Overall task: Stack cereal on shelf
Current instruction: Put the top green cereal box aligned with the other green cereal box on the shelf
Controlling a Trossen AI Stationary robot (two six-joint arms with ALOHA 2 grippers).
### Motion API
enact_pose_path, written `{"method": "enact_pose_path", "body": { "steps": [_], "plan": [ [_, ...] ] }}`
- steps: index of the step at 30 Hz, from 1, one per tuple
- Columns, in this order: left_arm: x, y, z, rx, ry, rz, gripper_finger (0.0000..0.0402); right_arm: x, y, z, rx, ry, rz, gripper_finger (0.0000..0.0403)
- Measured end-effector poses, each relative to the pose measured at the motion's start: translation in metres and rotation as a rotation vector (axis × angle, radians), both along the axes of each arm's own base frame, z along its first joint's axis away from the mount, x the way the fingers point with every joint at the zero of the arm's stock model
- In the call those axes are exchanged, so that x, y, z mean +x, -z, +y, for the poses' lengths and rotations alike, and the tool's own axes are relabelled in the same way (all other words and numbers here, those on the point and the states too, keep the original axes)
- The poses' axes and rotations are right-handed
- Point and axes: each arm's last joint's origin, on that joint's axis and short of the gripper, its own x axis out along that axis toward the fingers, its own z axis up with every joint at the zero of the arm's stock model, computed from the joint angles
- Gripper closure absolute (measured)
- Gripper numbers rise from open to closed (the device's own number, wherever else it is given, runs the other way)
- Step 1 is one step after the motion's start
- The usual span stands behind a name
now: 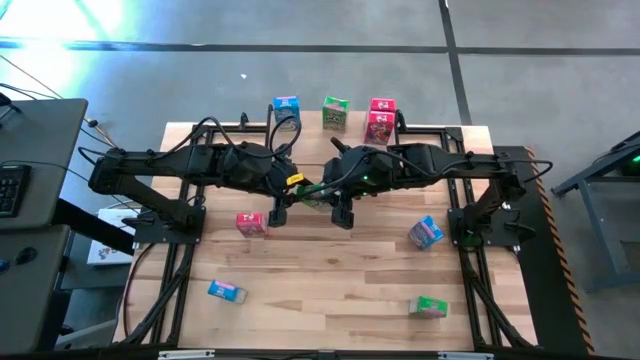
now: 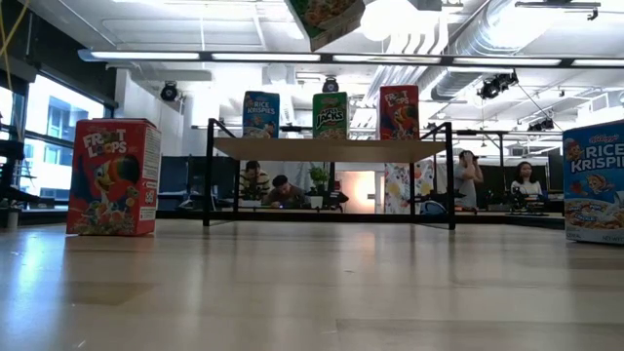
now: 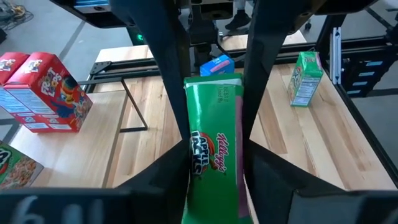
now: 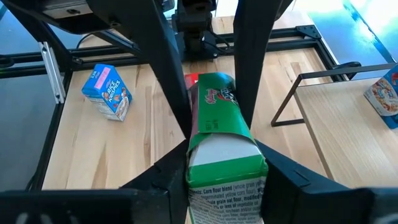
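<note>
Jaws shut on green cereal box (image 4: 221,140) mid-table

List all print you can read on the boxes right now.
"FROOT LOOPS": red box on the table.
"RICE KRISPIES": blue box on the shelf; another blue box at the table's edge.
"APPLE JACKS", "Kellogg's": held green box.
"JACKS": green shelf box.
Smaller print: "Corn flour blend" on the held box; the rest mostly unreadable.

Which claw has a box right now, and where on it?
Both claws meet on one green cereal box above mid-table: right claw clamps its flat sides near one end; left claw flanks the other end.
</note>
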Motion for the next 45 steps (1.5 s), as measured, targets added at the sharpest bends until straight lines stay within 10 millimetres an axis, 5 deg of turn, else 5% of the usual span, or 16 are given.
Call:
{"method": "enact_pose_path", "body": {
  "steps": [12, 22, 38, 45],
  "plan": [
    [0.0, 0.0, 0.0, -0.022, -0.01, 0.001, 0.0179, -0.001, 0.001, 0.0, 0.015, 0.017, 0.01, 0.0265],
    [-0.009, -0.009, 0.014, 0.018, -0.109, -0.038, 0.0171, -0.004, 0.006, -0.013, 0.009, 0.055, 0.078, 0.0265],
    [-0.026, -0.021, 0.04, 0.208, -0.378, -0.059, 0.0172, -0.011, 0.007, -0.074, -0.02, 0.033, 0.12, 0.0265],
    [-0.027, -0.021, 0.049, 0.222, -0.434, -0.054, 0.0172, -0.032, -0.008, -0.106, -0.082, 0.046, 0.086, 0.0265]
  ]
}}
